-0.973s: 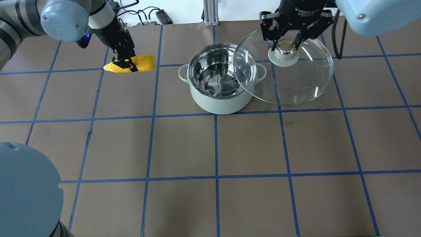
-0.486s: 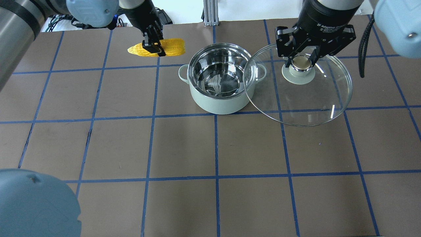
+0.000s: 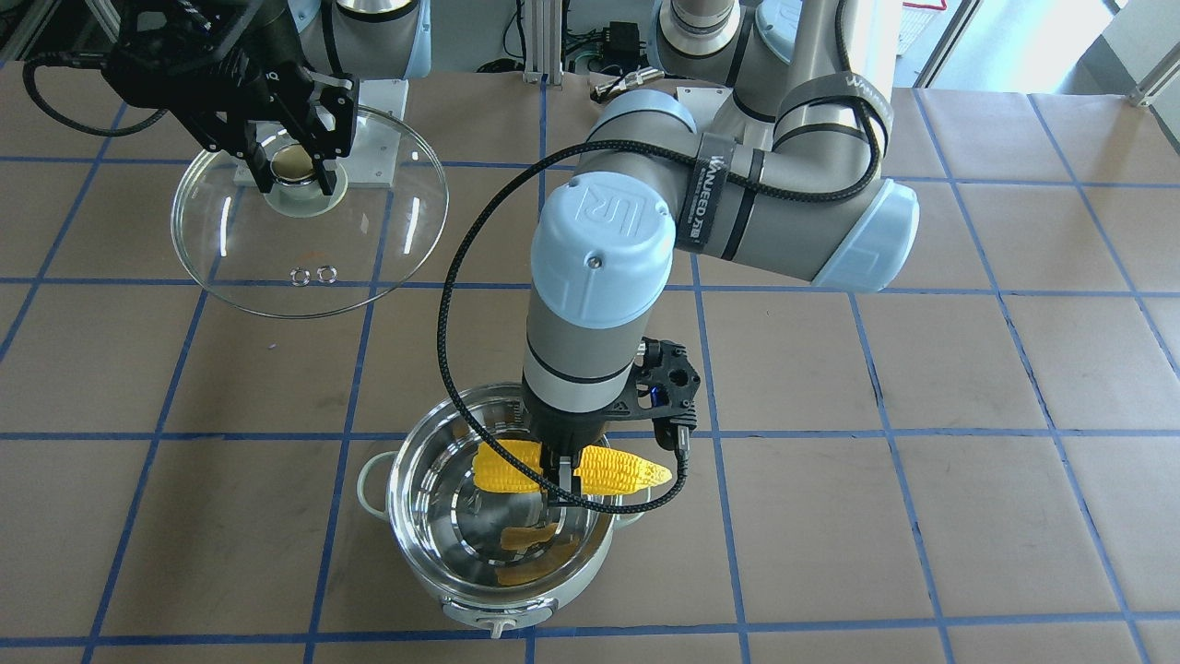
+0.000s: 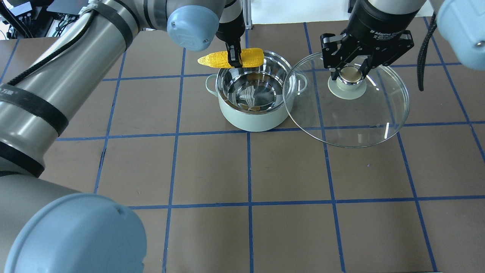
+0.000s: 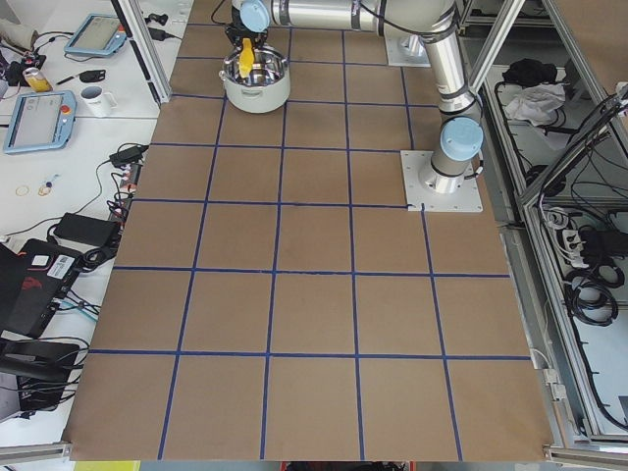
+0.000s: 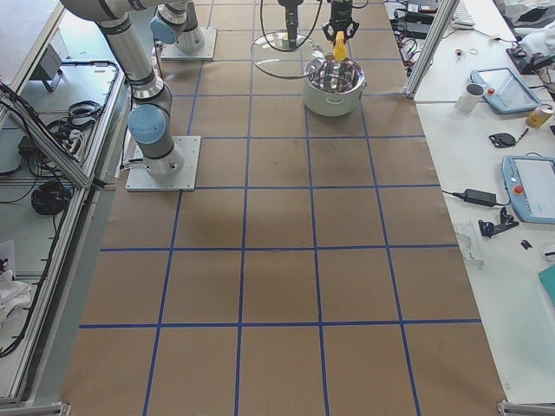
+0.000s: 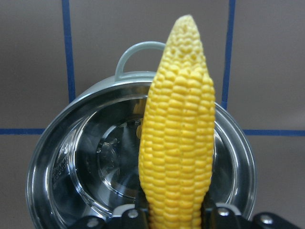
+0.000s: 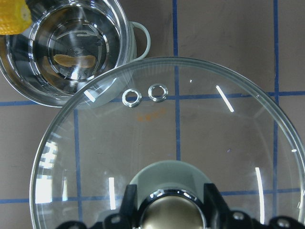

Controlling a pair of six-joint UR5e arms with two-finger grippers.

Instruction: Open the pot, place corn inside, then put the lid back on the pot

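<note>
While the left gripper (image 4: 234, 57), largely hidden by its arm (image 4: 185, 22), pinches corn (image 4: 250, 57), right gripper (image 4: 350, 74) clamps lid (image 4: 360, 117).

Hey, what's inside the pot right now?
Only bare shiny steel shows inside the pot, with yellowish reflections. The corn hangs above its rim in the left tool. From overhead, the near inner wall is hidden.

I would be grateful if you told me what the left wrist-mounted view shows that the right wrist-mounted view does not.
Left wrist only: the corn lengthwise to its tapered tip, in the left gripper. Right wrist only: the lid, its two vent holes, and the right gripper shut on the knob. Both: the steel interior of the open pot and some of the corn.
</note>
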